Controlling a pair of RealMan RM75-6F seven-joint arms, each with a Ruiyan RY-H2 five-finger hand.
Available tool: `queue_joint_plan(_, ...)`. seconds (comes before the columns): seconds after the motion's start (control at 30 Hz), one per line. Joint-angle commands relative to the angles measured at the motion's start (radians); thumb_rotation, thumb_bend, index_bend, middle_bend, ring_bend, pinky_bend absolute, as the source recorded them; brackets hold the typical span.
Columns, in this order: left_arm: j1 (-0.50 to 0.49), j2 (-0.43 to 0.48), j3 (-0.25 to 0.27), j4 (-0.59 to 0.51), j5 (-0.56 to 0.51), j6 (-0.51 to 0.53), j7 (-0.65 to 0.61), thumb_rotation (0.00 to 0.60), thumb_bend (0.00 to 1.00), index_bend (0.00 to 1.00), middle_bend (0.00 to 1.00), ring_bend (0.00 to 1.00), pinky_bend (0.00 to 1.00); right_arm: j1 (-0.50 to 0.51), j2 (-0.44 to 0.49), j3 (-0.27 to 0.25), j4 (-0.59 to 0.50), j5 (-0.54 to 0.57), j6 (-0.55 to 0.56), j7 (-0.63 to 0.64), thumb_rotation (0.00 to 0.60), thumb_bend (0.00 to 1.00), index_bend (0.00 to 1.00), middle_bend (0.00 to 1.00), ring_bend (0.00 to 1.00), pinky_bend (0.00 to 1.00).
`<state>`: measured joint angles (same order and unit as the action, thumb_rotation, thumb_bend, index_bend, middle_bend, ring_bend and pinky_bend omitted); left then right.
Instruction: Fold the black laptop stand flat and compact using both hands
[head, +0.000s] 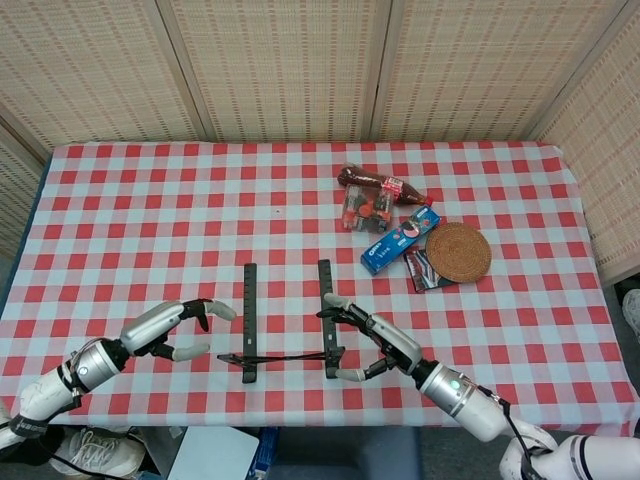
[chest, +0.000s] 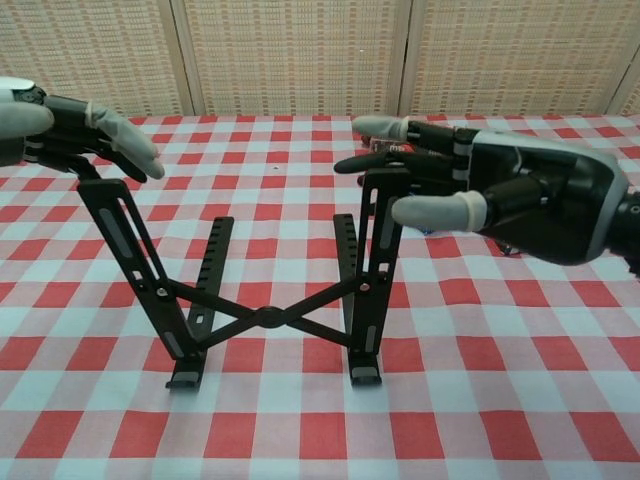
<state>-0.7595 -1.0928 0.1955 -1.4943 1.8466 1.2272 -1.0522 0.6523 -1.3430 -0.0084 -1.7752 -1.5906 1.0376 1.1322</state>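
Observation:
The black laptop stand (head: 249, 300) stands unfolded near the table's front edge. Its two uprights lean up from flat base rails, joined by a crossed brace (chest: 265, 318). My left hand (head: 170, 328) hovers to the left of the stand with its fingers spread and a gap between them and the left upright (chest: 128, 250). In the chest view the left hand (chest: 60, 120) sits just above that upright's top. My right hand (chest: 520, 190) is spread at the top of the right upright (chest: 381, 240), fingers behind and thumb in front. It holds nothing.
Behind and to the right lie a cola bottle (head: 385, 185), a small clear pack (head: 362, 208), a blue biscuit box (head: 400, 240), a dark packet (head: 425, 270) and a round woven coaster (head: 458, 250). The stand's feet are close to the table's front edge.

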Motion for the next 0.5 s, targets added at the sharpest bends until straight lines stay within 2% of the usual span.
queue_joint_plan(0.03,0.017,-0.007,0.006,0.008,0.01,-0.005,0.088,0.269,0.23,0.22,0.21,0.18,0.35,0.002,0.044,0.028,-0.04,0.018,0.011,-0.033,0.6,0.16,0.03,0.15,0.03,0.07)
queue_joint_plan(0.23,0.044,-0.033,0.005,-0.012,-0.023,-0.039,0.21,0.308,0.23,0.23,0.2,0.18,0.34,-0.003,0.087,0.058,-0.072,0.05,0.018,-0.066,0.6,0.16,0.03,0.15,0.03,0.07)
queue_joint_plan(0.5,0.068,-0.134,-0.013,-0.013,-0.083,-0.117,0.378,0.337,0.23,0.31,0.2,0.18,0.34,-0.015,0.088,0.059,-0.066,0.065,0.007,-0.069,0.6,0.15,0.03,0.15,0.03,0.07)
